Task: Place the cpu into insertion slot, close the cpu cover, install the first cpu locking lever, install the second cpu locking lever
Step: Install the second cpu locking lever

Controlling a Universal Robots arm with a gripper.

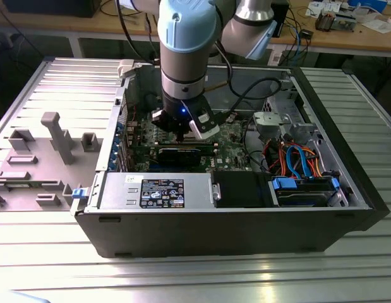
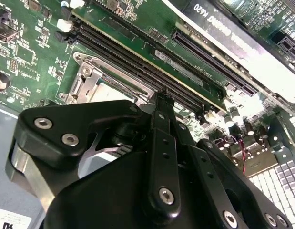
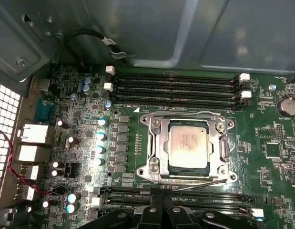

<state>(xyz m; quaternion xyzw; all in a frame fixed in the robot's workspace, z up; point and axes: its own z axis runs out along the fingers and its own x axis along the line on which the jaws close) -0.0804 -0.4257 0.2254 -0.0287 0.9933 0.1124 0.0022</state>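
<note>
Grey arm (image 1: 182,63), light-blue caps, black screwed hand (image 2: 161,143).

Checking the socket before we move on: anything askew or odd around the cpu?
Nothing stands out. The cpu sits square and flat in the insertion slot, with the cpu cover lying level around it. The claw hovers by the memory slots.

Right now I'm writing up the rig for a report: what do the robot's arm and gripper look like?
In the exterior view the arm is silver-grey with a pale blue joint cap, a black wrist section, a small blue light and black cables trailing beside it. The gripper in the second wrist view is matte black, built of linked bars joined by round silver screws.
</note>
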